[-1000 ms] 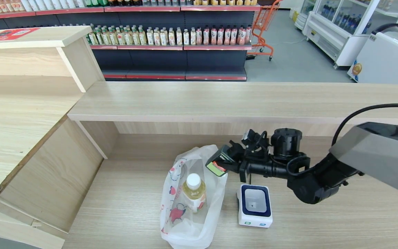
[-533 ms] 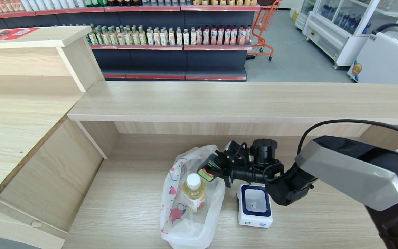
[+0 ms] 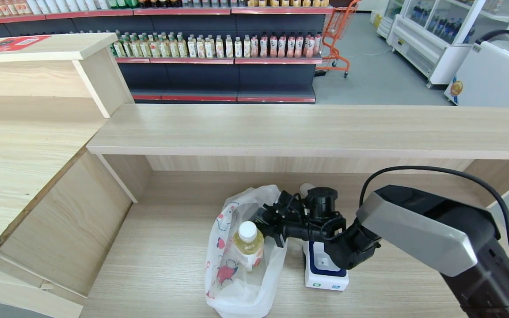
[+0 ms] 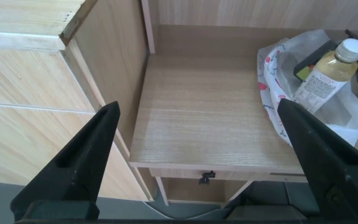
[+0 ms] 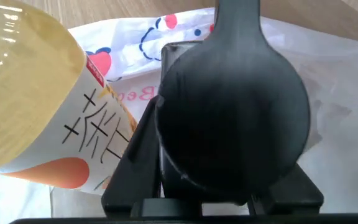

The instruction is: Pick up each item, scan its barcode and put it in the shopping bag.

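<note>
1. Shop interior: pale wood checkout counter [image 3: 157, 265] in front, shelves [image 3: 219, 46] of bottled drinks behind, orange cart [image 3: 340, 31] and glass-door freezers [image 3: 431, 26] at far right.
2. On the counter: white plastic shopping bag [image 3: 226, 282] with red-and-blue cartoon print, mouth open upward.
3. Inside the bag: bottle [image 3: 248, 247] of pale yellow drink, standing upright, long axis vertical, white cap up.
4. Bottle label: white with an orange patch and large dark characters.
5. Also in the bag's mouth, just beside the bottle's shoulder: dark pump bottle [image 4: 304, 67] with a yellow-green face, lying aslant; long axis hard to tell.
6. Just beside the bag on the robot's right: white scanner [image 3: 325, 280], blue-framed window facing up, partly under the right arm.
7. Right gripper [image 3: 264, 217] at the bag's mouth, close against the bottle; partly open, the pump bottle between its fingers; whether holding it or letting go cannot tell.
8. Left gripper [image 4: 197, 109] wide open, holding nothing, fingers [image 4: 79, 162] well apart; near the counter's near-left edge, well apart from the bag.
</note>
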Available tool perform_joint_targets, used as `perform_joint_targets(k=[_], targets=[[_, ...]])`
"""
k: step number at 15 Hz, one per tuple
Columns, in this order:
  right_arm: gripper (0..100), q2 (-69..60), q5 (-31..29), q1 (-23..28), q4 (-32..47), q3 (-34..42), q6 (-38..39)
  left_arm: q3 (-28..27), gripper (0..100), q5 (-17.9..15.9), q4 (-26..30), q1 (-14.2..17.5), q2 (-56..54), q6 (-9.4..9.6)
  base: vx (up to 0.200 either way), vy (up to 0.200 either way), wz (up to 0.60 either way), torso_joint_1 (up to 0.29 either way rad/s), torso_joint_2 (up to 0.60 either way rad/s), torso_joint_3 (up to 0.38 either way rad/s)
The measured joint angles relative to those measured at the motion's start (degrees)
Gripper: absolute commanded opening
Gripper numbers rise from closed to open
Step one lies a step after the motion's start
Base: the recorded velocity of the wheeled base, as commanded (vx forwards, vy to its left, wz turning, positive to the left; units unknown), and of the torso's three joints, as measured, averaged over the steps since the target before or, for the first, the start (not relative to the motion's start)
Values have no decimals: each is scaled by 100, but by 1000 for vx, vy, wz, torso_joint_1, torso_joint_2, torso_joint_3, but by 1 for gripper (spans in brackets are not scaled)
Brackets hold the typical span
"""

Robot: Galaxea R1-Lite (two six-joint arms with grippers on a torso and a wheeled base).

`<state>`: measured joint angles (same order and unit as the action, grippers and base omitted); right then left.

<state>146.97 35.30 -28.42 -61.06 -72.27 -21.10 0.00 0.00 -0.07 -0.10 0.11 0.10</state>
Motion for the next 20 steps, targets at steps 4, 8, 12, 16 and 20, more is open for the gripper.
perform_joint_targets(k=[4, 8, 12, 16, 20], targets=[[100, -151, -5, -44, 33, 80, 123, 0, 100, 0, 0, 0, 0, 0, 0, 0, 0, 0, 0, 0], [100, -1207, 5, 260, 22, 820, 994, 0, 100, 0, 0, 0, 0, 0, 0, 0, 0, 0, 0, 0], [100, -2732, 5, 828, 83, 2026, 1509, 0, 100, 0, 0, 0, 0, 0, 0, 0, 0, 0, 0, 0], [100, -4984, -129, 1480, 1204, 3274, 1853, 0, 100, 0, 0, 0, 0, -2, 0, 0, 0, 0, 0, 0], [100, -7890, -1174, 2054, 2894, 4680, 2002, 0, 100, 0, 0, 0, 0, 0, 0, 0, 0, 0, 0, 0]])
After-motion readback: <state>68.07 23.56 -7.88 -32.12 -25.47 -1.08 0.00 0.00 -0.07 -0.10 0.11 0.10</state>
